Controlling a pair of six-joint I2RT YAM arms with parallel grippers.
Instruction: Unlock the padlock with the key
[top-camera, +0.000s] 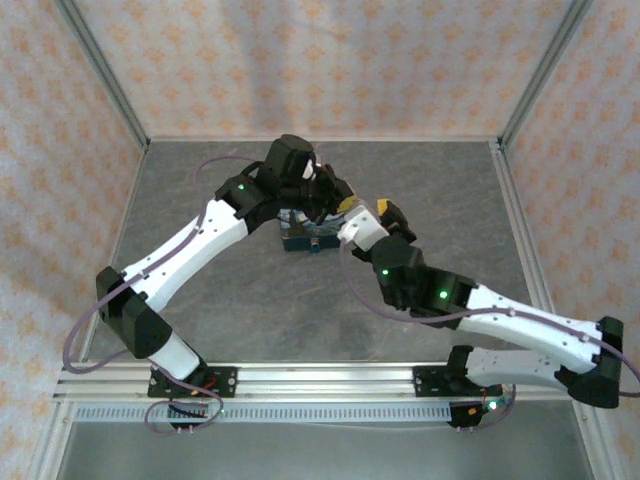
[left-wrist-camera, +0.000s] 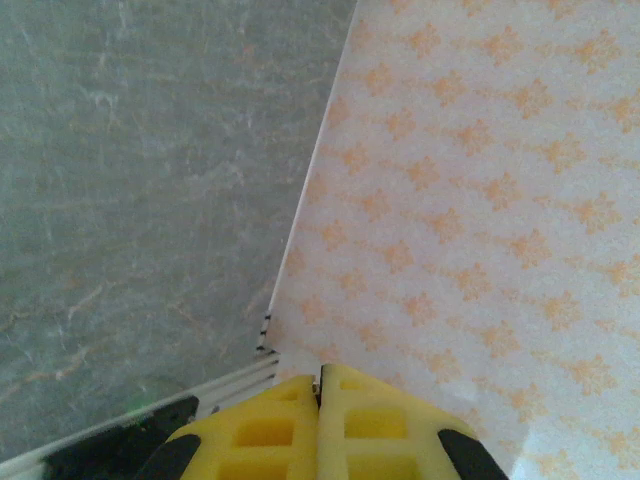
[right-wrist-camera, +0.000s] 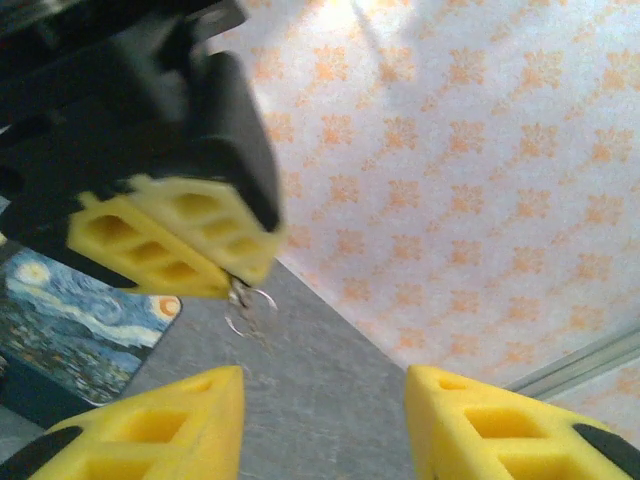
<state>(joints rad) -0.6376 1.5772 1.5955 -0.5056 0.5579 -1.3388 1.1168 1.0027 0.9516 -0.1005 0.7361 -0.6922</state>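
Note:
My left gripper (left-wrist-camera: 321, 385) is shut, with a sliver of pale metal pinched at its fingertips. The right wrist view shows those same yellow fingers (right-wrist-camera: 175, 245) from the side, gripping the small silvery key (right-wrist-camera: 240, 291); its thin wire ring dangles below. My right gripper (right-wrist-camera: 325, 390) is open just beneath and to the right of the key, with nothing between its fingers. From above, both grippers meet over the dark blue starry-print tin (top-camera: 303, 237), the left gripper (top-camera: 324, 203) beside the right gripper (top-camera: 368, 213). I can make out the padlock on the front of the tin.
The starry tin (right-wrist-camera: 70, 320) lies on the grey table (top-camera: 250, 310) near its middle. Patterned orange-and-white walls (top-camera: 300, 60) enclose the back and both sides. An aluminium rail (top-camera: 330, 380) runs along the near edge by the arm bases.

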